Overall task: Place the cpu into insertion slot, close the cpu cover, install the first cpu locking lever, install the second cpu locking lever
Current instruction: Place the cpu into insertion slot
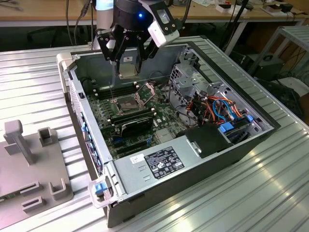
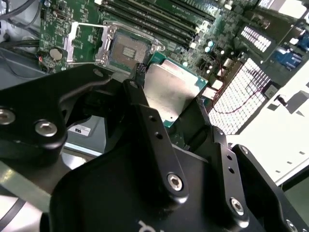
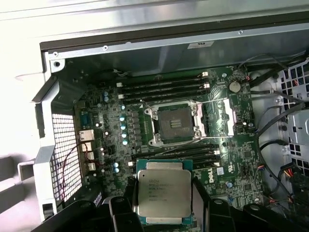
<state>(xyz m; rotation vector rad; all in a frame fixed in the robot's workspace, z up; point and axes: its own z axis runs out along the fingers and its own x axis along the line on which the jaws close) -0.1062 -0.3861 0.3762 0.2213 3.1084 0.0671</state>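
Now the gripper (image 1: pixel 126 65) is clamping the cpu (image 3: pixel 164 193) flat by its edges, hanging over the slot (image 3: pixel 174 123) lying bare below it, cover (image 2: pixel 72 43) swung open for entry.

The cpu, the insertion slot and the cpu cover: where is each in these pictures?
the cpu (image 3: pixel 164 193): first wrist view, middle of its metal top.
the insertion slot (image 3: pixel 174 123): first wrist view, its dark centre.
the cpu cover (image 2: pixel 71 43): second wrist view, outer bar of the open frame.
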